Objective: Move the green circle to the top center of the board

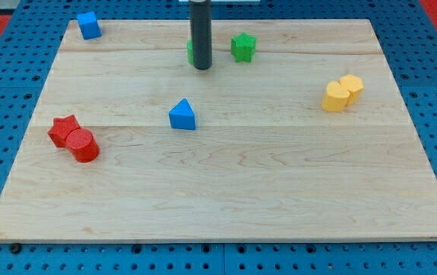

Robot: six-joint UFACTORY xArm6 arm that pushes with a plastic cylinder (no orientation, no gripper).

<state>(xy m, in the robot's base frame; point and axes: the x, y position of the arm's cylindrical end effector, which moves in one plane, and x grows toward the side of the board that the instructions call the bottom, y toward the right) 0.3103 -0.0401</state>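
The green circle block (190, 52) sits near the top centre of the pale wooden tabletop (226, 198), almost wholly hidden behind my dark rod; only a sliver shows at the rod's left edge. My tip (202, 68) rests touching or just beside it. There are no jaws, only the rod. Just to the view's right stands a green star block (243, 47). A blue triangle block (182, 115) lies below, a blue cube (89, 25) top left, a red star (63, 131) touching a red cylinder (83, 145) at left, and two yellow blocks (342, 93) touching at right.
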